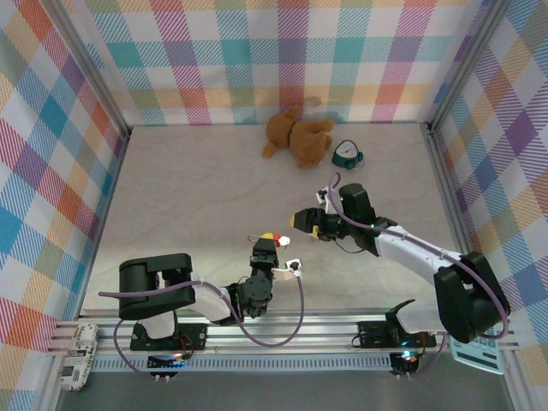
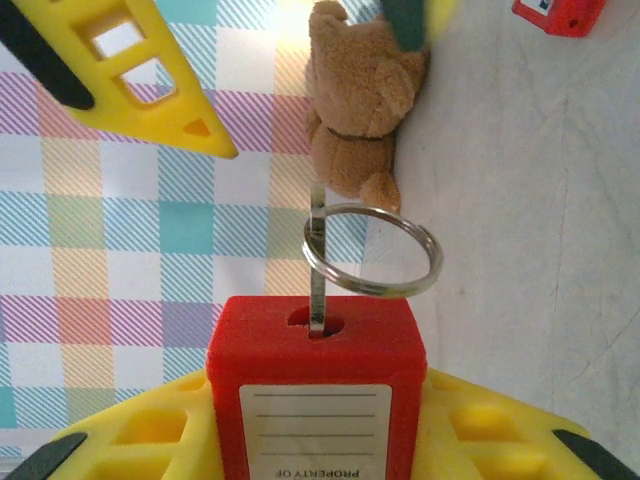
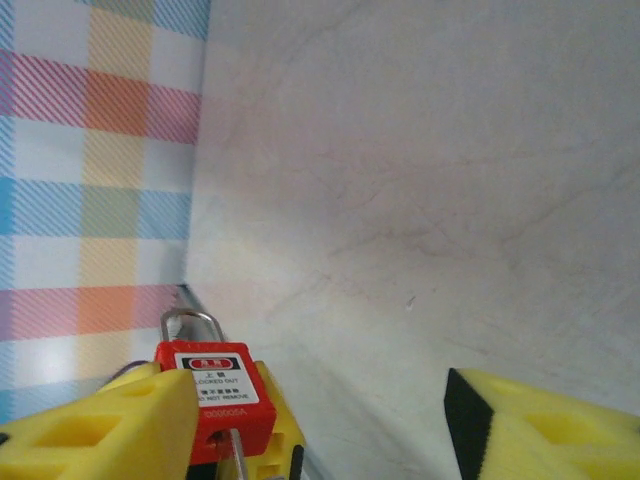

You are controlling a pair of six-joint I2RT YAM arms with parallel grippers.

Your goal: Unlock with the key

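A red padlock (image 2: 315, 400) is held on its side with its keyhole facing right, and my left gripper (image 1: 268, 247) is shut on its body, a yellow finger on either side. The slim silvery key (image 2: 317, 265) sticks in the keyhole, its metal ring (image 2: 372, 250) hanging free at the key's outer end. My right gripper (image 1: 301, 221) hovers just beyond the key, open, with nothing between its fingers (image 2: 150, 85). In the right wrist view the padlock (image 3: 214, 392) shows its label and shackle at lower left, the key (image 3: 236, 458) below it, and my right gripper (image 3: 320, 445) spread wide.
A brown teddy bear (image 1: 297, 135) and a small teal object (image 1: 347, 154) lie at the back. A second red padlock (image 2: 560, 12) rests on the table past the bear. A calculator (image 1: 476, 353) and a handset (image 1: 77, 356) sit by the front rail. Plaid walls enclose the table.
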